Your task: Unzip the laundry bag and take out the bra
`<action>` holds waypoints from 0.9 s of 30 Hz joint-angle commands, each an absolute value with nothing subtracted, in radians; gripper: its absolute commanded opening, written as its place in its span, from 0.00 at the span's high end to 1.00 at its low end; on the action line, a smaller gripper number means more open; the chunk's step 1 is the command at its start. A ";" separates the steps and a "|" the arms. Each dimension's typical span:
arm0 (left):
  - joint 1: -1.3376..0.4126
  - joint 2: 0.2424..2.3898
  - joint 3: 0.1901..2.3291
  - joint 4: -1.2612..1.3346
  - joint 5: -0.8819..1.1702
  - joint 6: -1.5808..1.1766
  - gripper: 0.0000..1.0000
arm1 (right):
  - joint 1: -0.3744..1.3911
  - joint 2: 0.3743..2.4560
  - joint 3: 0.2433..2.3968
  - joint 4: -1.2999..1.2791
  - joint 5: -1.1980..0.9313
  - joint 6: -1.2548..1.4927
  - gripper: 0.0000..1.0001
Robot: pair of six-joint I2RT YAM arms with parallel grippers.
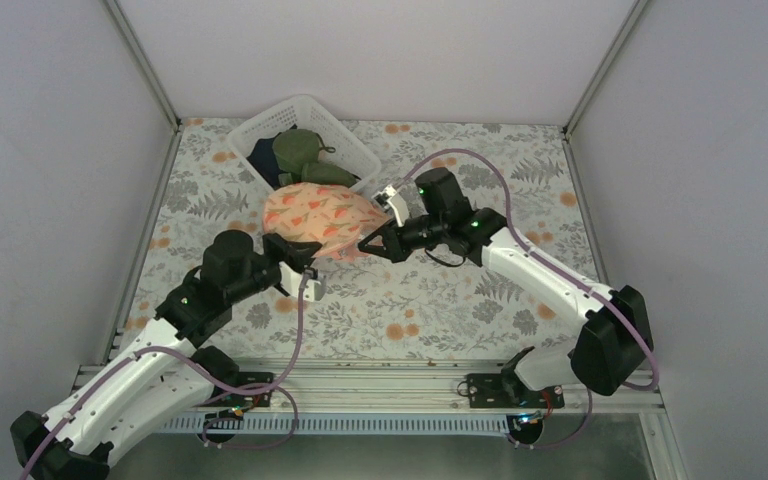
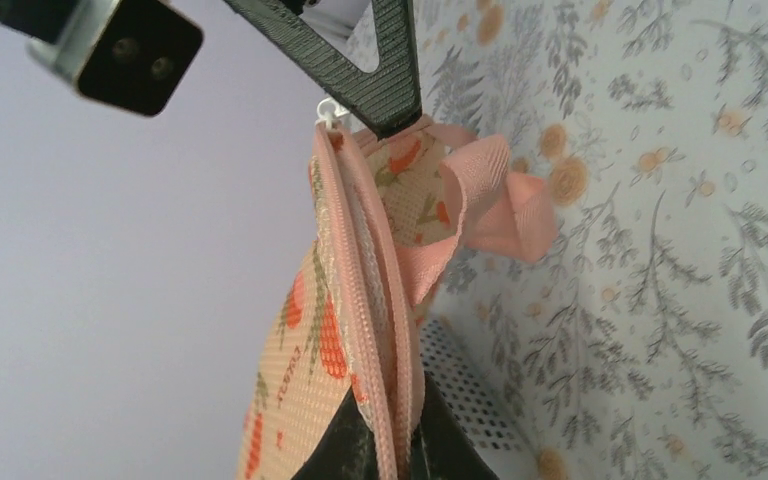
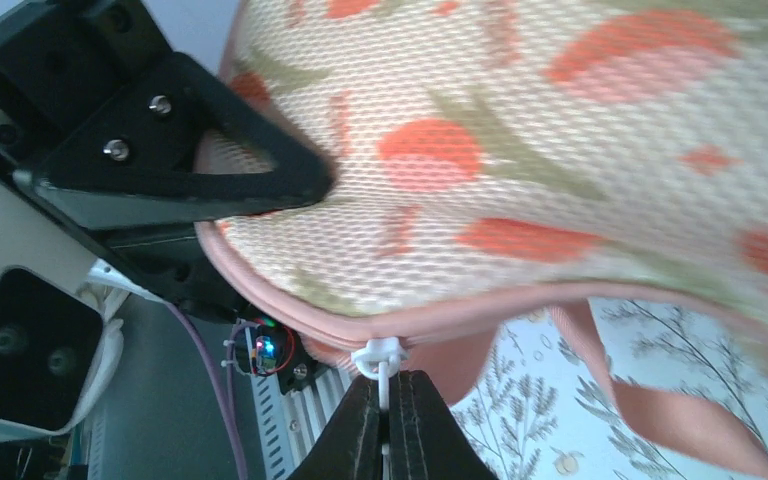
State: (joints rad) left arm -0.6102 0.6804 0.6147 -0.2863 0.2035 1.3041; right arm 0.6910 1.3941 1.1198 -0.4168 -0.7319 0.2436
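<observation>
Right pincer [image 3: 388,425] pinched tight on small white plastic zipper pull [image 3: 378,355] at the rim of peach-pink flower-printed mesh laundry bag [image 3: 560,150]. Left pincer [image 2: 392,440] clamped on the bag's zipped seam. Bag held off the bench, mid-bench toward far-left corner, just in front of white lattice basket [image 1: 260,125]. Zipper looks closed; bra not seen. Step: starting the unzip. Next: draw pull along seam while left braces.

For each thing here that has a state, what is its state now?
left gripper: shut on the laundry bag edge.
right gripper: shut on the zipper pull.
laundry bag: zipped shut, lifted off the table.
basket: upright, holding olive-green bras.
bra: not visible.
</observation>
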 commanded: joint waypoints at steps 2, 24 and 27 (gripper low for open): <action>-0.601 0.664 0.645 -0.337 0.222 1.149 0.98 | 0.606 1.331 1.045 -0.480 -0.748 0.185 0.96; -0.496 0.657 0.541 -0.217 0.672 0.215 0.98 | 0.372 1.252 0.930 -0.536 -0.789 0.115 0.96; -0.486 0.673 0.510 -0.184 0.660 0.212 0.98 | 0.405 1.263 0.950 -0.554 -0.740 0.138 0.96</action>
State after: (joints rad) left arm -0.5018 0.6678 0.5404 -0.2691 0.6220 0.2981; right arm 0.3859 1.2682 0.9379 -0.5350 -0.7753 0.1097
